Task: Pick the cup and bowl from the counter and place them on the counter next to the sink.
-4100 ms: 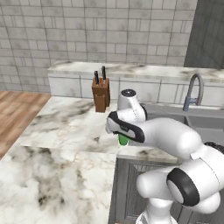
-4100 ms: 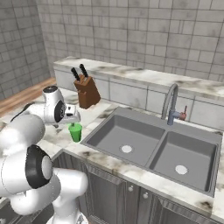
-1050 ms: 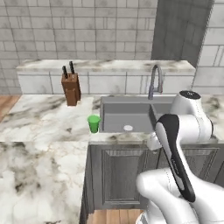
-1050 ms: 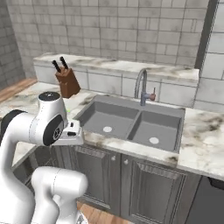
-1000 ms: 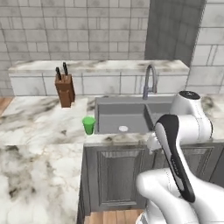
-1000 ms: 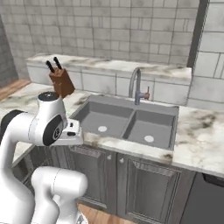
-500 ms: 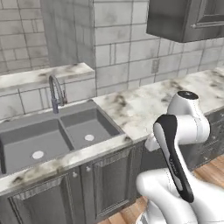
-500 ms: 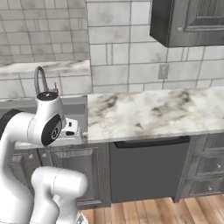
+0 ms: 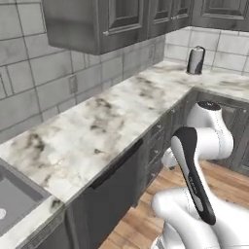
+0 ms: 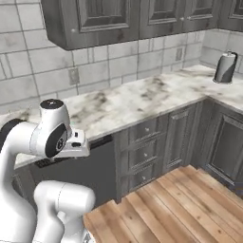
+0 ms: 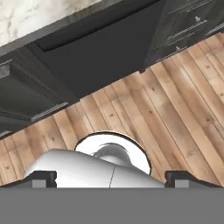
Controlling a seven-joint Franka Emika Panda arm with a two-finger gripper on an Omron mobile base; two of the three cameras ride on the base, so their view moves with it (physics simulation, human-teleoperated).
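Dark grey cabinets and grey wall tiles surround one long marble worktop (image 9: 112, 121), which bends at the far right corner. My judgement is that the step in hand is to drive along it and search for the bowl, so I would turn the base slowly and keep the arm (image 10: 45, 137) folded, low and close to the body, to hit no cabinet door. I count one sink (image 9: 12, 199), only a corner of it at the left end of the worktop, one dark canister (image 9: 195, 60) near the far right corner, and two wall sockets. The cup and the bowl are nowhere on this stretch of worktop. The fingers (image 11: 43, 178) barely rise into the hand view, over the wooden floor (image 11: 175, 100); the jaws are wide open.
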